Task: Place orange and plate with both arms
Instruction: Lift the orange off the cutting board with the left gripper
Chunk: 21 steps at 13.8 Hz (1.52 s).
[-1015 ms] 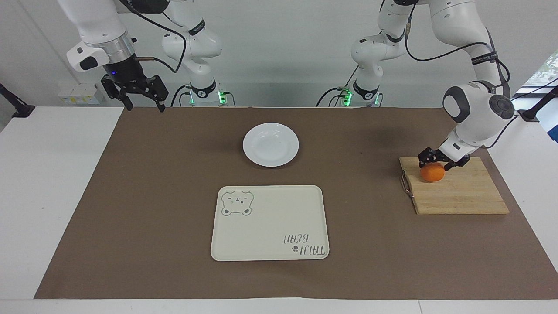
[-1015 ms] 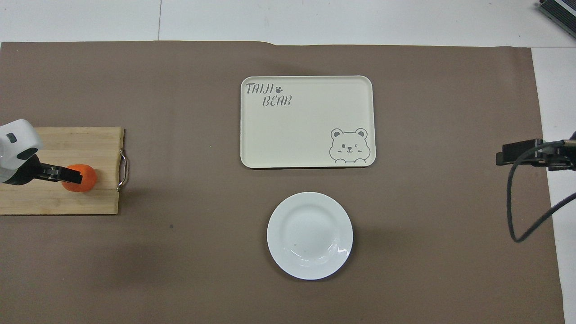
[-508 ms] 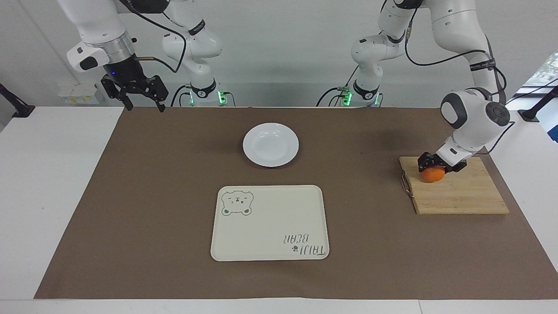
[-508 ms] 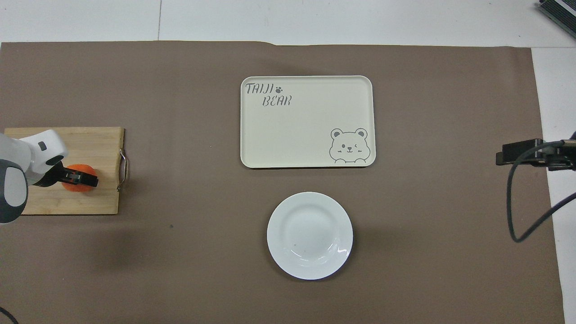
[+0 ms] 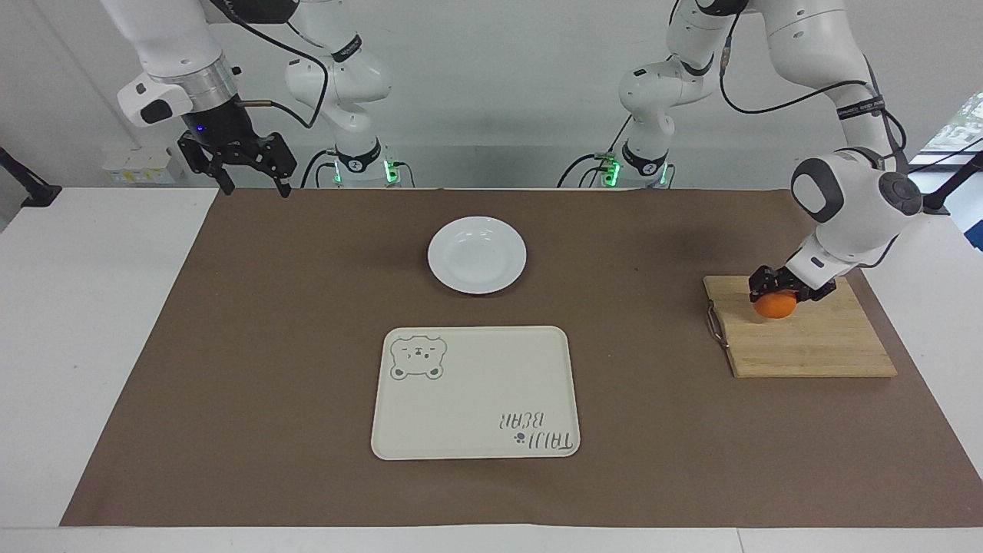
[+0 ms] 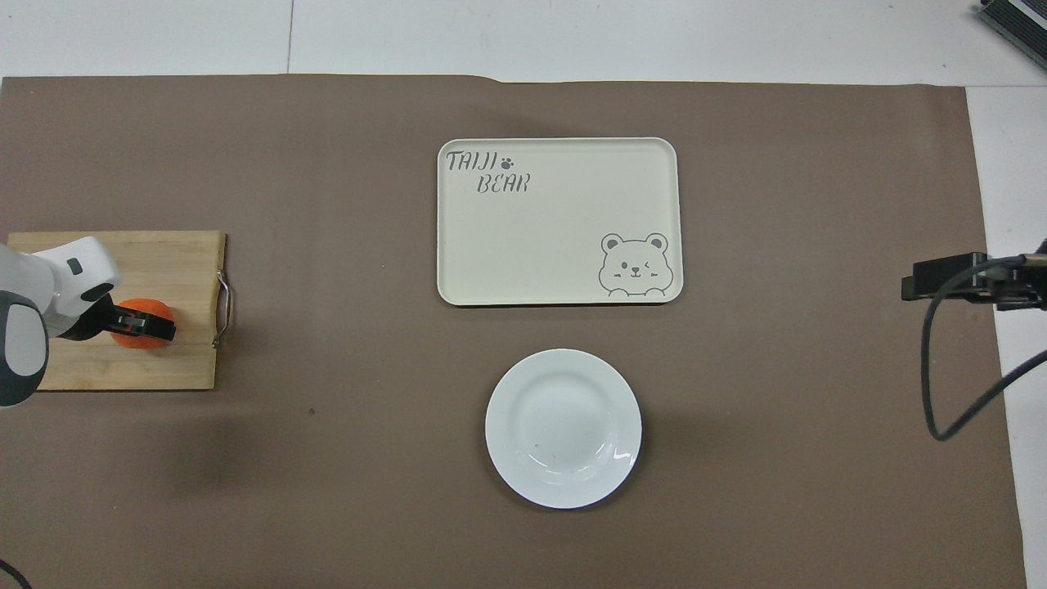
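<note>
Orange on board, left gripper jaws clamped on it. Lift straight, carry level to plate. Right gripper waits, jaws wide, empty.

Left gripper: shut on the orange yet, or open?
Shut on the orange: the left gripper has its fingers clamped across the fruit's top, over the cutting board.
</note>
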Each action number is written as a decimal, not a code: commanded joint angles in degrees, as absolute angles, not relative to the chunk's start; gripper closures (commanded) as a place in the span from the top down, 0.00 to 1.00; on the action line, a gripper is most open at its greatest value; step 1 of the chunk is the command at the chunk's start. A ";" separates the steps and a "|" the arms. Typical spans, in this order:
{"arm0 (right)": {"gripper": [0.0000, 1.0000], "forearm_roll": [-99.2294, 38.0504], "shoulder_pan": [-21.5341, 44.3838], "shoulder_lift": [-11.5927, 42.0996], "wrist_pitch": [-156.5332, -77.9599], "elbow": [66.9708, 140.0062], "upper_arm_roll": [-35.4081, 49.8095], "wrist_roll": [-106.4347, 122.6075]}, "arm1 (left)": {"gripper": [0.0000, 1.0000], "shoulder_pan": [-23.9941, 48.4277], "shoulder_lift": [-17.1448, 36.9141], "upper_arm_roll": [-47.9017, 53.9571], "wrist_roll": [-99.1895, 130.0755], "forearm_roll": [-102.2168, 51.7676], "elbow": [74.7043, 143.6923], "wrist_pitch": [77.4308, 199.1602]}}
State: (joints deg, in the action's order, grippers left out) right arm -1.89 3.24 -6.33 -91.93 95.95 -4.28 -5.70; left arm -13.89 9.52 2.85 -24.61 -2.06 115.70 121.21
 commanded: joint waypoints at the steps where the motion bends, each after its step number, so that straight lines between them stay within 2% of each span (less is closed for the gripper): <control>1: 1.00 -1.41 2.46 -6.86 -91.23 96.33 -3.87 -4.31 | 0.00 -13.45 9.23 3.16 -24.87 -2.90 108.83 114.62; 4: 1.00 -1.41 2.46 -6.86 -91.23 96.33 -3.87 -4.31 | 0.00 -12.05 8.53 3.69 -22.07 -2.81 103.64 108.74; 7: 1.00 -1.41 2.46 -6.86 -91.23 96.33 -3.87 -4.31 | 0.00 -8.10 8.53 3.69 -15.40 -2.02 94.68 98.56; 9: 1.00 -1.49 2.46 -6.86 -91.23 96.33 -3.87 -4.31 | 0.00 -5.37 8.53 3.60 -11.27 -1.50 92.12 95.37; 16: 1.00 -1.49 2.46 -6.86 -91.23 96.33 -3.87 -4.31 | 0.00 2.80 8.00 3.95 -0.72 -1.14 91.84 95.18; 21: 1.00 -1.41 2.46 -6.86 -91.23 96.33 -3.87 -4.31 | 0.00 11.59 7.03 4.22 8.51 -1.23 93.86 97.99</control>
State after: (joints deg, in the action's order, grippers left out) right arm -1.89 3.24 -6.33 -91.93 95.95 -4.28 -5.70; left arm 8.05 8.08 4.93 4.99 -1.76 92.71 96.33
